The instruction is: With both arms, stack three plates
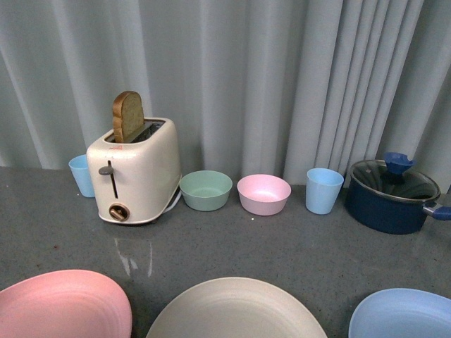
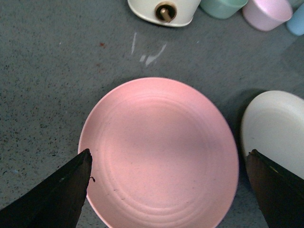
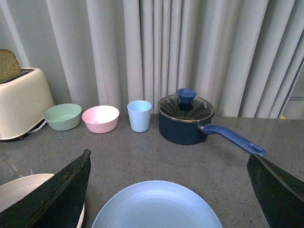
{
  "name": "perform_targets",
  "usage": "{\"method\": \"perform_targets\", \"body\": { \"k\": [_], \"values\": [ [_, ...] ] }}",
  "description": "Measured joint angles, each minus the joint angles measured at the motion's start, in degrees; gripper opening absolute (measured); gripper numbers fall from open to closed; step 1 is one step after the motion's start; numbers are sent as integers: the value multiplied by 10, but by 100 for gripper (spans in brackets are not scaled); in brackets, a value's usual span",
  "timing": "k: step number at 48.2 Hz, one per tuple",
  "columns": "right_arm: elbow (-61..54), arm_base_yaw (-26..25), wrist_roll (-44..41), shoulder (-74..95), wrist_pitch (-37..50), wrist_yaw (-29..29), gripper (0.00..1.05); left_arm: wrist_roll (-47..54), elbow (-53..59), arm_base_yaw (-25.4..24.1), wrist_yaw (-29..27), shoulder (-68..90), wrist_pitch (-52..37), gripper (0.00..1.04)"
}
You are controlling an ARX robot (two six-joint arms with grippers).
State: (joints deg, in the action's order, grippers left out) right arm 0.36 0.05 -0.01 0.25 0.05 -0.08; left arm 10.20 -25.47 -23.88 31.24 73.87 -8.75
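Three plates are lying apart at the near edge of the counter point(image 1: 296, 243): pink plate point(image 1: 63, 306) left, beige plate point(image 1: 236, 313) centre, blue plate point(image 1: 402, 317) right; the left tool point(image 2: 168, 154) is hovering wide-spread above the pink, the right tool point(image 3: 168, 156) wide-spread by the blue

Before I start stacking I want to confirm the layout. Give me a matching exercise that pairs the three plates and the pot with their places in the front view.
Things:
1. pink plate
2. beige plate
3. light blue plate
4. blue pot

Places:
a. near edge, right
b. back row, far right
c. near edge, left
d. near edge, centre

Pairs: 1-c, 2-d, 3-a, 4-b
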Motion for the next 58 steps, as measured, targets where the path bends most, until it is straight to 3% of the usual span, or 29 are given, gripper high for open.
{"method": "perform_targets", "body": {
  "k": [27, 37, 58],
  "values": [
    [0, 0, 0, 0, 0, 0, 97, 145, -125, -9, -32, 263, 16, 98],
    [0, 0, 0, 0, 0, 0, 97, 177, -163, -10, -69, 300, 15, 98],
    [0, 0, 0, 0, 0, 0, 97, 222, -207, 0, -91, 351, 44, 98]
  ]
}}
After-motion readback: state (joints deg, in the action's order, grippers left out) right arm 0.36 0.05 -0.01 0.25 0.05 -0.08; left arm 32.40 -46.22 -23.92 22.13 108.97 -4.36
